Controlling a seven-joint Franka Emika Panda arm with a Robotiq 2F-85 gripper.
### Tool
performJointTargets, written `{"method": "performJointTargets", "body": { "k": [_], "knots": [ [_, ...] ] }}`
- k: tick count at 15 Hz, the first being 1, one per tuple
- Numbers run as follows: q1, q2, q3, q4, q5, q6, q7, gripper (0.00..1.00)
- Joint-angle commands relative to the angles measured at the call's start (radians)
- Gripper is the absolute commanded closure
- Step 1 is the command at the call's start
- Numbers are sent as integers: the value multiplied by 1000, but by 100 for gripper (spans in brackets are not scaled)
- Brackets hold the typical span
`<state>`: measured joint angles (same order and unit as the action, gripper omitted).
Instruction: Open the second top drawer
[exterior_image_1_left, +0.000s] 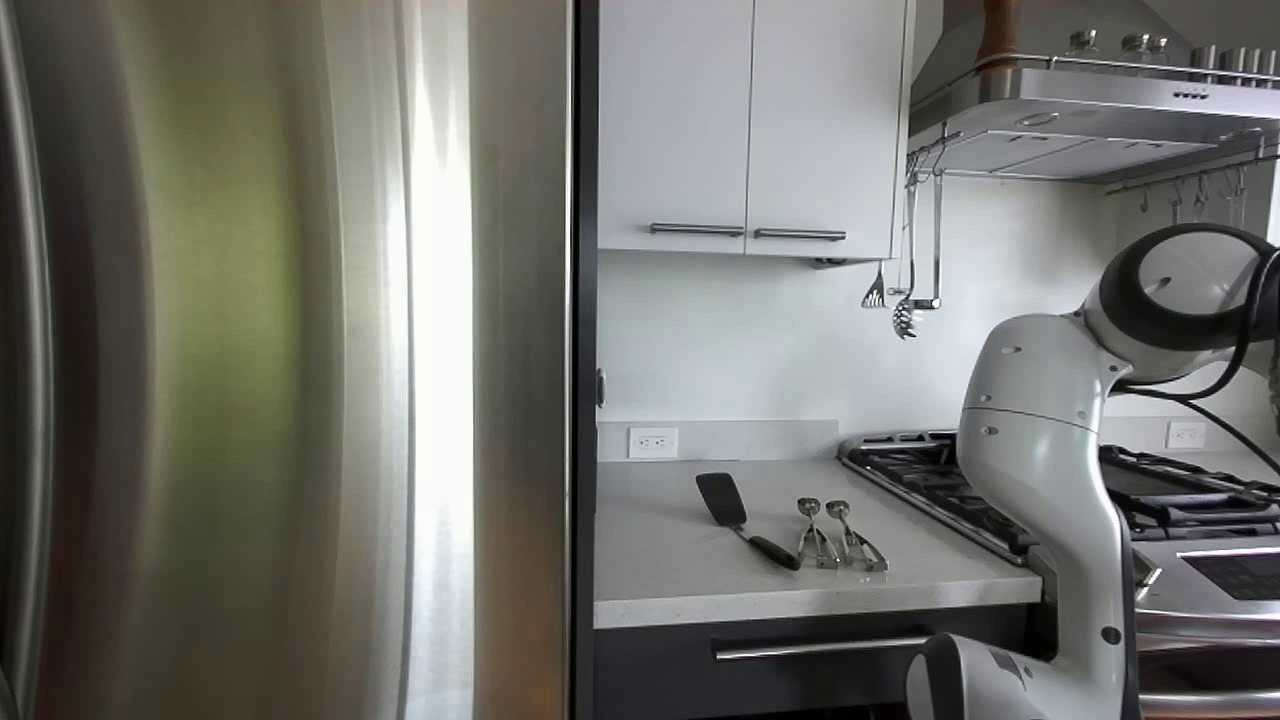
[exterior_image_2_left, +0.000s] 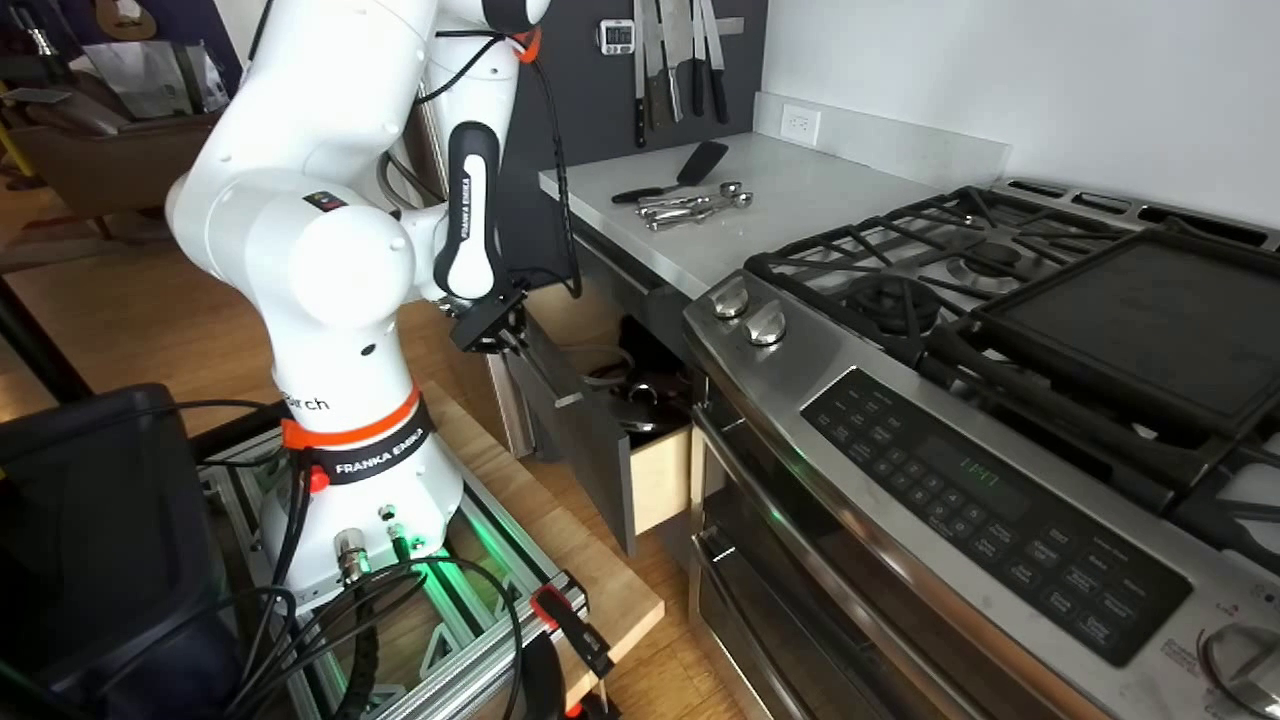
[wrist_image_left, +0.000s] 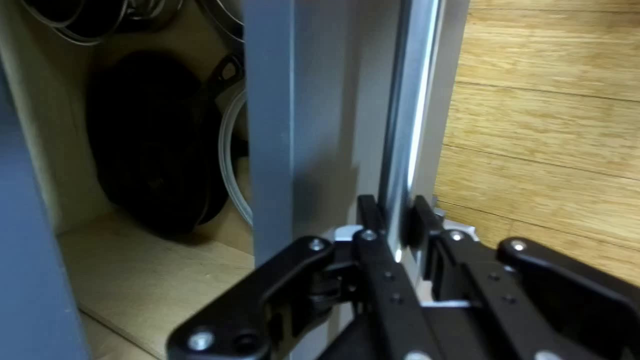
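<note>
In the wrist view we've got the claw (wrist_image_left: 395, 215) low and right of center. Its black fingers (wrist_image_left: 370, 212) are set close together, with roughly the thickness of the bar handle (wrist_image_left: 407, 110) between them. From what we can see, it's pinching the silver bar from both sides, near the bar's lower end in the frame. The bar runs up to the top edge along the grey front of the second top drawer (wrist_image_left: 325, 125). Dark cookware (wrist_image_left: 150, 140) sits inside on the left, and wood floor (wrist_image_left: 540, 100) fills the upper right.

In an exterior view we have the white robot arm (exterior_image_2_left: 350, 260) taking up the upper left, with the claw just left of center, right on the drawer's handle. The second top drawer stands open around the middle of the frame, pale wooden side (exterior_image_2_left: 660, 480) showing. The stove (exterior_image_2_left: 815, 360) covers most of the right.

In an exterior view we get the arm at the right edge, partly hiding the closed top drawer (exterior_image_1_left: 800, 680) at bottom center. On the counter (exterior_image_1_left: 660, 560) above it, a black spatula (exterior_image_1_left: 720, 498) lies left of two metal scoops (exterior_image_1_left: 838, 510). The fridge (exterior_image_1_left: 290, 360) hogs the whole left side.
</note>
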<state>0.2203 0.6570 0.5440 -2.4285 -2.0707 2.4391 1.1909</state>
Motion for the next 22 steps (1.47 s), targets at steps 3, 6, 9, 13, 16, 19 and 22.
{"method": "performJointTargets", "body": {
  "k": [3,6,9,13,16,19,22],
  "knots": [
    [-23,-5,62,28,6,248,-55,95],
    [-50,13,45,32,102,416,-151,95],
    [-47,23,21,36,293,546,-351,49],
    [-23,50,6,9,595,743,-654,18],
    [-161,138,149,-65,820,694,-878,0],
    [-342,174,327,-75,982,562,-998,0],
    [-494,151,478,-41,1093,454,-1066,0]
  ]
}}
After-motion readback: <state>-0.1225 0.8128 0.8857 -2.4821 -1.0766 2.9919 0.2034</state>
